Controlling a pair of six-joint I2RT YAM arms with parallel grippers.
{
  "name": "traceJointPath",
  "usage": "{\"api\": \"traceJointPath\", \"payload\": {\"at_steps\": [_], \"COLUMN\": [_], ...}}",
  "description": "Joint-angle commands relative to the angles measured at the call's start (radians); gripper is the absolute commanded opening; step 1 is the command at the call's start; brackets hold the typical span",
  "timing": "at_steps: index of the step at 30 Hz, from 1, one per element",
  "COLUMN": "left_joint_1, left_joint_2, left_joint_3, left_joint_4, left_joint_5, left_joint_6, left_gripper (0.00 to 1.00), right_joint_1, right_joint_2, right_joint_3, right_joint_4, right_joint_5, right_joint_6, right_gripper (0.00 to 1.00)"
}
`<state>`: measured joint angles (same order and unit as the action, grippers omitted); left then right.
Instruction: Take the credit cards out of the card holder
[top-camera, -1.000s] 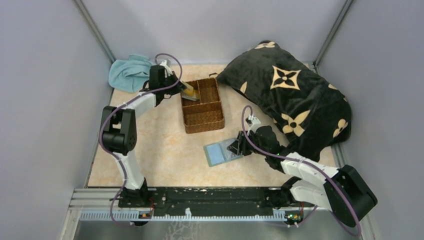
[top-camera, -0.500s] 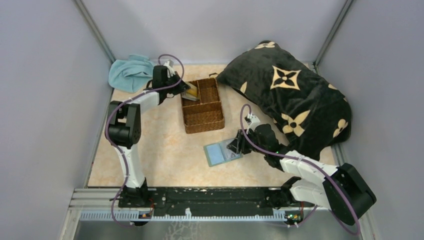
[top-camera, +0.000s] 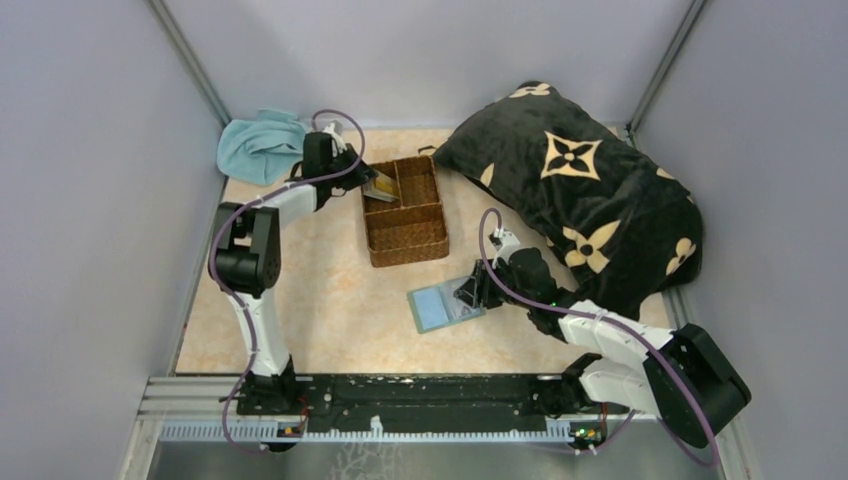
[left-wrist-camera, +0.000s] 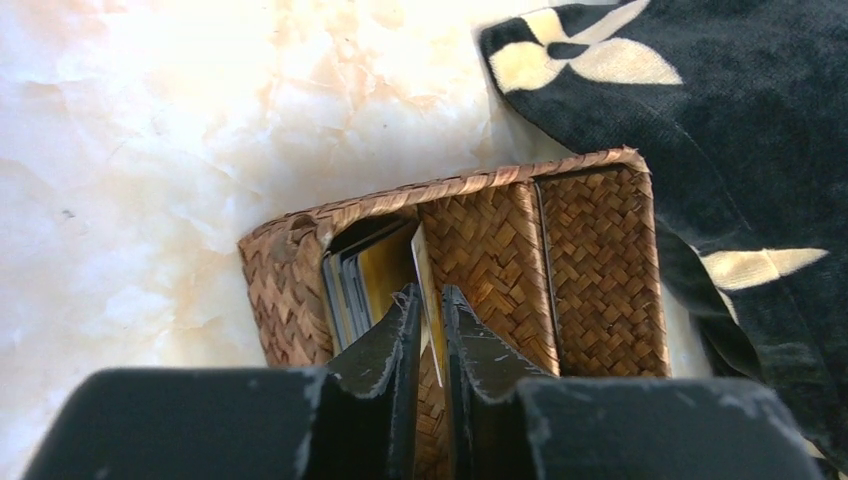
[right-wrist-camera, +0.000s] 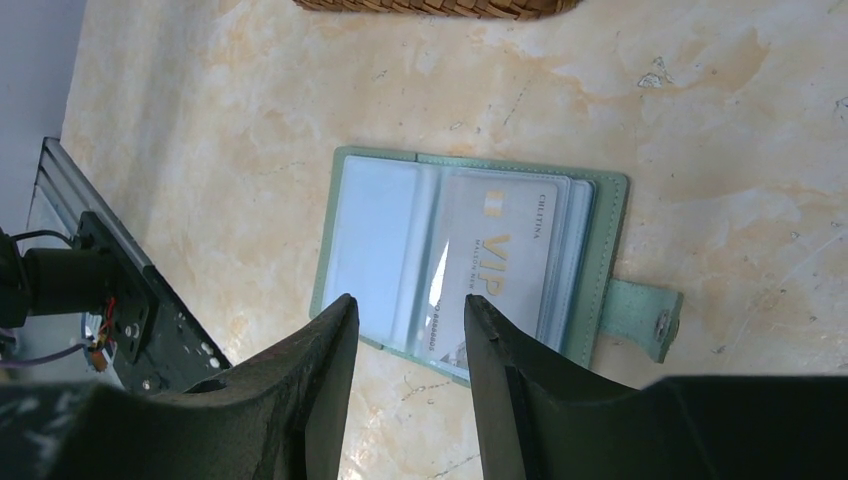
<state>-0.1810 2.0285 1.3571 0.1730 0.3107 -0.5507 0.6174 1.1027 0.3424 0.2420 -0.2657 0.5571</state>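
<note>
The grey-green card holder (top-camera: 438, 308) lies open on the table, and a pale "VIP" credit card (right-wrist-camera: 500, 250) sits in its clear blue pockets (right-wrist-camera: 380, 235). My right gripper (right-wrist-camera: 410, 300) hovers open over the holder's right edge (top-camera: 470, 292), with nothing between its fingers. My left gripper (left-wrist-camera: 430, 292) is at the wicker basket's (top-camera: 405, 210) far-left compartment. Its jaws stand a narrow gap apart. The edge of a tan-gold card (left-wrist-camera: 422, 265) stands loosely in that gap. Several other cards (left-wrist-camera: 350, 280) stand on edge in the same compartment.
A large black pillow with cream flower marks (top-camera: 580, 190) fills the right rear, close to the basket (left-wrist-camera: 600, 250) and my right arm. A light-blue towel (top-camera: 258, 145) lies in the far left corner. Grey walls enclose the table.
My left gripper's jaws have parted a little around the gold card over the basket, and the left arm's elbow has shifted rightward. The right gripper stays over the holder.
</note>
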Motion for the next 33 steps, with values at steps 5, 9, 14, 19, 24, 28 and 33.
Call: {"api": "traceJointPath", "payload": {"at_steps": [5, 9, 14, 19, 24, 28, 33], "left_joint_1": [0.054, 0.064, -0.011, -0.273, -0.444, -0.528, -0.549], "left_joint_2": [-0.179, -0.347, -0.531, -0.615, -0.632, -0.624, -0.599], "left_joint_3": [-0.108, -0.229, -0.432, -0.574, -0.764, -0.873, -0.983], "left_joint_4": [0.024, 0.074, 0.191, 0.239, 0.409, 0.414, 0.464], "left_joint_5": [-0.036, -0.087, 0.059, 0.033, 0.052, -0.019, -0.004], "left_joint_6": [0.023, 0.047, -0.017, -0.034, -0.177, -0.172, -0.201], "left_gripper": [0.20, 0.17, 0.14, 0.18, 0.19, 0.19, 0.18], "right_joint_1": [-0.007, -0.007, -0.008, -0.020, -0.031, -0.033, -0.033], "right_joint_2": [-0.020, -0.034, -0.044, -0.049, -0.081, -0.077, -0.044], "right_joint_3": [0.035, 0.037, 0.057, 0.050, 0.033, 0.023, -0.018], "right_joint_4": [0.032, 0.024, -0.036, -0.030, -0.055, -0.079, -0.071], "right_joint_5": [0.013, 0.027, 0.085, 0.073, 0.093, 0.117, 0.111], "right_joint_6": [-0.019, -0.021, -0.039, -0.024, -0.014, -0.011, 0.015], "right_gripper": [0.44, 0.44, 0.44, 0.43, 0.42, 0.41, 0.40]}}
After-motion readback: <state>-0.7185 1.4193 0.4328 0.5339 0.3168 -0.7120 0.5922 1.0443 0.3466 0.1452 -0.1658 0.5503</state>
